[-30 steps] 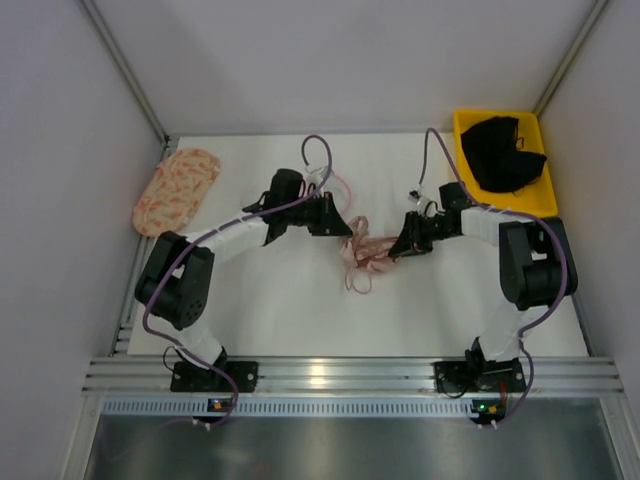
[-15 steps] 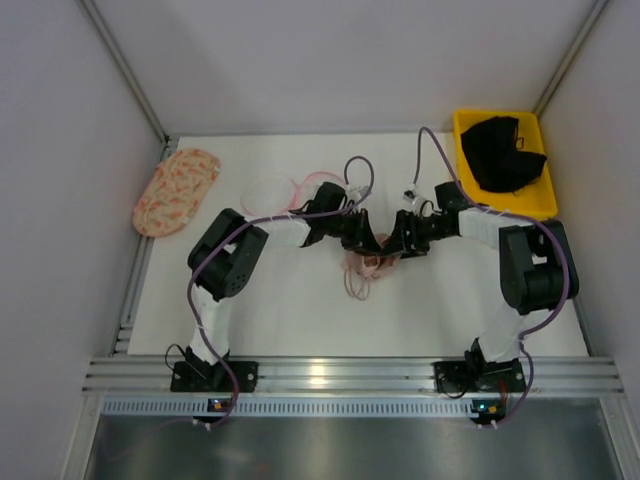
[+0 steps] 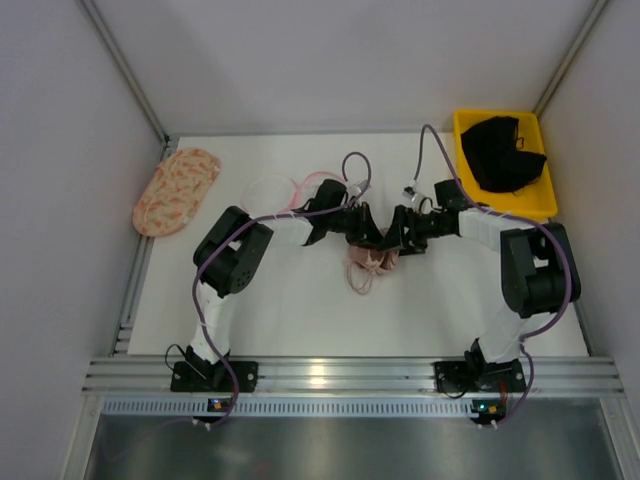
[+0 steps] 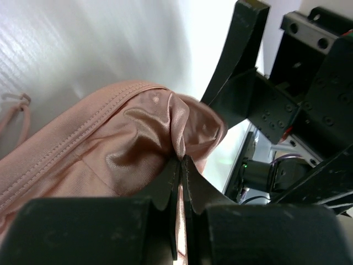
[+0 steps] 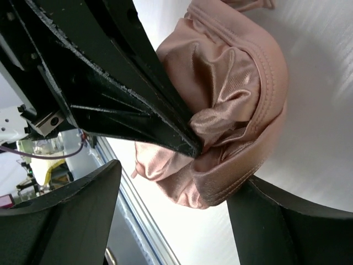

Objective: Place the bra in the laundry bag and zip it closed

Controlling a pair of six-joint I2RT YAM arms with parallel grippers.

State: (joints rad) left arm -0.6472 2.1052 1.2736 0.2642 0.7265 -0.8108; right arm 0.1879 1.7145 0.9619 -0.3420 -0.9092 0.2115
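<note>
Far left, the peach patterned oval fabric piece (image 3: 175,190) sits by the wall and isn't part of this. Next over is the round white mesh laundry bag with the pink zip rim (image 3: 268,191), lying flat just beside the left forearm. It's left of and a bit behind where the grippers meet, and clearly apart from them.

At mid-table the left gripper (image 4: 181,163) has its fingers pressed together on a fold of the pale pink satin bra (image 4: 121,149), with the thin straps trailing toward the near edge. The right gripper (image 5: 176,179) is spread wide, straddling the same bunch without clamping it.

Far right there's a yellow plastic bin (image 3: 545,205) holding a black garment (image 3: 505,150).

My guess: the bag is on the left arm's side, so the left arm carries the bra left and back.
</note>
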